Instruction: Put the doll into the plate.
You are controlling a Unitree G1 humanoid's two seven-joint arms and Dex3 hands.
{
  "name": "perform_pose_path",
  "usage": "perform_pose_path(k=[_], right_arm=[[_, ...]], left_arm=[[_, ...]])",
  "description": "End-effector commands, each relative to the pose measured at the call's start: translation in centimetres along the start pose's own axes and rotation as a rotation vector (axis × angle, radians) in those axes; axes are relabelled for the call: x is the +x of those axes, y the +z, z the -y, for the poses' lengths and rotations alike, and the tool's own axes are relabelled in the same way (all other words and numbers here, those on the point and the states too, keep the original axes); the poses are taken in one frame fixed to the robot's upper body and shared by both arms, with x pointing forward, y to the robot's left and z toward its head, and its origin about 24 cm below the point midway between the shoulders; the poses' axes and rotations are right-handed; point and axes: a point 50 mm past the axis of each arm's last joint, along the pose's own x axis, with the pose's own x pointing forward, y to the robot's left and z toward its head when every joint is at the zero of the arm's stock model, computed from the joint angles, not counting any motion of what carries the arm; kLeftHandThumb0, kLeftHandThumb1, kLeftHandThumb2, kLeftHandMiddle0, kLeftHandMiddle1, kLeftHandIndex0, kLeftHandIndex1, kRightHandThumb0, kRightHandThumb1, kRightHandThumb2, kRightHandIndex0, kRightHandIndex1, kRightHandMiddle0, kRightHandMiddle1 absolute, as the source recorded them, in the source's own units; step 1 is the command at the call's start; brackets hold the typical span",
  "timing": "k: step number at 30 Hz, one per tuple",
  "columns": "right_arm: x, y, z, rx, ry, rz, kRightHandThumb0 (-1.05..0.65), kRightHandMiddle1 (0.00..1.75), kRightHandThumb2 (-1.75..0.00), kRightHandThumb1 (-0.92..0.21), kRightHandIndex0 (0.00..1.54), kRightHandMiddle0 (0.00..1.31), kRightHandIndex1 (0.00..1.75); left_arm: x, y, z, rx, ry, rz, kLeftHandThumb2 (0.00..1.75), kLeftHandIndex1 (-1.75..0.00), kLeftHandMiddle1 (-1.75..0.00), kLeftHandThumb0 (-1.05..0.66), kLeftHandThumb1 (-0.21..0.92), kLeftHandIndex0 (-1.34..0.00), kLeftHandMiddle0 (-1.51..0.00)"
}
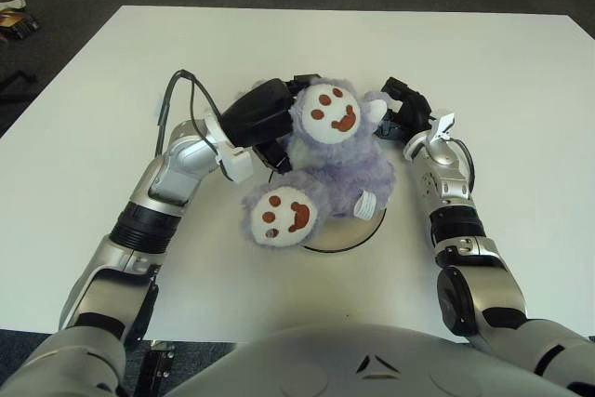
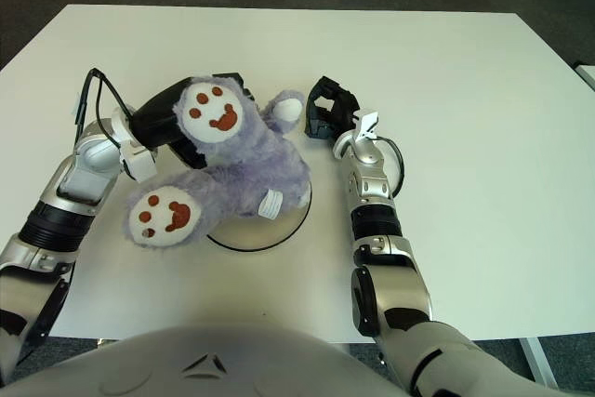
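Doll (image 1: pixel 339 160): lavender-purple fur, white foot soles w/ red-brown paw marks, small white tag. Plate (image 1: pixel 358 232): cream-white w/ thin black rim. Table (image 1: pixel 521 90): plain white. Left hand (image 1: pixel 262 118) & right hand (image 1: pixel 406 111): black; forearms silver w/ black bands.

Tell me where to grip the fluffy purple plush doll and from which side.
Grip the fluffy purple plush doll around its soft torso from both sides, as the left robot hand and right robot hand flank it now. Its bulky paws point up; the torso probably compresses best.
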Motion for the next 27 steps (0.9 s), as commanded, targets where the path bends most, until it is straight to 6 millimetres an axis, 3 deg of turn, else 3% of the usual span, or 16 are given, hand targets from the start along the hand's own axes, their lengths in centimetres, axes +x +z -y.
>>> perform_pose_path(k=[1, 12, 25, 27], right_arm=[[-1.55, -3.59, 0.34, 0.041, -0.027, -0.157, -0.53, 1.75, -1.45, -0.21, 1.19, 0.71, 1.75], [-1.41, -3.50, 0.36, 0.030, -0.036, -0.165, -0.53, 1.75, -1.46, -0.20, 1.23, 0.72, 1.75], [-1.27, -3.59, 0.42, 0.048, -0.030, -0.159, -0.53, 1.75, -1.47, -0.19, 1.25, 0.72, 1.75], [-1.23, -3.50, 0.42, 0.047, -0.026, -0.156, -0.54, 1.75, -1.47, -0.19, 1.26, 0.72, 1.75]], left_arm=[[-0.23, 0.01, 0.15, -0.001, -0.021, -0.018, 1.16, -1.40, -1.75, 0.00, 0.36, -0.71, -0.43], [-0.07, 0.20, 0.15, 0.028, -0.009, -0.021, 1.01, -1.35, -1.75, -0.01, 0.47, -0.63, -0.40], [0.10, 0.34, 0.24, 0.128, 0.025, 0.056, 0.98, -1.70, -1.75, -0.01, 0.59, -0.41, -0.21], [0.21, 0.33, 0.19, 0.153, 0.011, 0.072, 0.90, -1.70, -1.73, -0.01, 0.66, -0.36, -0.19]])
